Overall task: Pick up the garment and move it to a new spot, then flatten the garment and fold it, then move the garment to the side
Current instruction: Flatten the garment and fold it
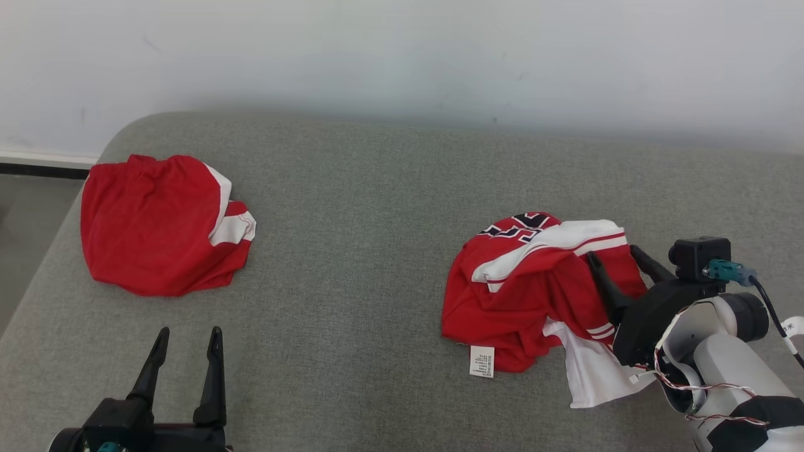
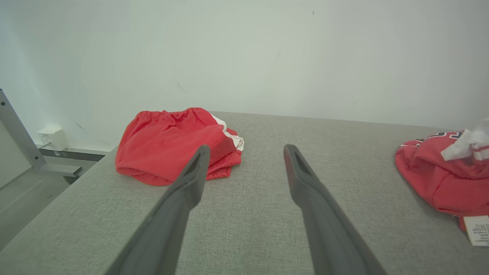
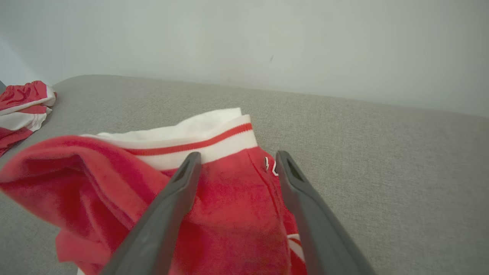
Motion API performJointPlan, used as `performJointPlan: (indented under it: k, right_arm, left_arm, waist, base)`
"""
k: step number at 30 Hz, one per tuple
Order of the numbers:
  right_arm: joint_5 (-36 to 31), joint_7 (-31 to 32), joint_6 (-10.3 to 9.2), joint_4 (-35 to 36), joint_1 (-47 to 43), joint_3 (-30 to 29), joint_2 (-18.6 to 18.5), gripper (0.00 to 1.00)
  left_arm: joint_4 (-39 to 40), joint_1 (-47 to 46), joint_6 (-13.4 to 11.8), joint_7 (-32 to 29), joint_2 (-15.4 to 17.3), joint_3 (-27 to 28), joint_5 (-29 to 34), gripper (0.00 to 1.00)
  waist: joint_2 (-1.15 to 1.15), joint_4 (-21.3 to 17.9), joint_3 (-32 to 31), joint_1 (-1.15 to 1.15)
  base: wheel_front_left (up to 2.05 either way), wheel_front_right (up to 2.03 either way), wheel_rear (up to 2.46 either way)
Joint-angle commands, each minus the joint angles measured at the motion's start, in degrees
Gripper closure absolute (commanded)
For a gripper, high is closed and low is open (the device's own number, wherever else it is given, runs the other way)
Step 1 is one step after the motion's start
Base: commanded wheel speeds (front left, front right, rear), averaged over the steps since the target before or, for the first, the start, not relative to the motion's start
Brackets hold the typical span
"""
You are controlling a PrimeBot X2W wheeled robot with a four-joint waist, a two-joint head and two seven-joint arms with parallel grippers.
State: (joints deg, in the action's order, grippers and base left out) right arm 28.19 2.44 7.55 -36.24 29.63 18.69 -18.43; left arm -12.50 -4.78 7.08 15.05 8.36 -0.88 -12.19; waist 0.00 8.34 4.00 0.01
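Step in hand: first pick-up, grasp not yet made.
- Jersey (image 1: 521, 295), 1: crumpled, right side of cushion (image 1: 364, 251).
- Shorts (image 1: 151, 232), 1: far left.
- End effectors, 2: right end effector (image 1: 614, 254) wide over the jersey's right edge, holding nothing; left end effector (image 1: 190, 331) wide, empty, near left.

Next move probably called for lowering, closing on the cloth and lifting.

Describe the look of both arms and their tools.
The left tool and right tool each have two long, tapered dark fingers on a black base. The right forearm has a pale glossy shell, a black camera block with teal connector and black cable, and twisted red-white wires.
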Motion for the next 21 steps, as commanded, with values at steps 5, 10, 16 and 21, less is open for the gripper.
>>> performJointPlan:
  k: [5, 10, 16, 21]
  right_arm:
    - [8.20, 5.50, -0.12, -2.76, 1.20, 3.49, -0.33, 0.80]
    - [10.38, 4.51, -0.12, -3.29, 2.58, 5.47, -1.31, 1.00]
    - [10.67, -2.27, -0.12, -3.99, 4.67, 6.35, -3.01, 1.00]
    - [13.26, -5.75, -0.12, -5.42, 6.67, 3.71, -5.86, 1.00]
  left_arm:
    - [-0.38, -1.21, 0.33, 0.19, -0.35, 0.18, 0.05, 0.00]
    - [-0.70, -1.56, 0.43, 0.19, -0.50, 0.26, 0.10, 0.00]
    - [-0.66, -1.19, 0.32, 0.19, -0.56, 0.87, 0.49, 0.00]
    - [-0.51, -0.68, 0.35, 0.19, -0.43, 1.33, 0.94, 0.00]
  waist:
    - [0.00, 1.25, 1.34, -0.01]
    - [0.00, 1.51, 1.78, -0.01]
    - [0.00, 0.54, 1.55, -0.01]
    - [0.00, -0.79, 0.97, -0.01]
  base:
    - [0.00, 0.00, 0.00]
    - [0.00, 0.00, 0.00]
    - [0.00, 0.00, 0.00]
    - [0.00, 0.00, 0.00]
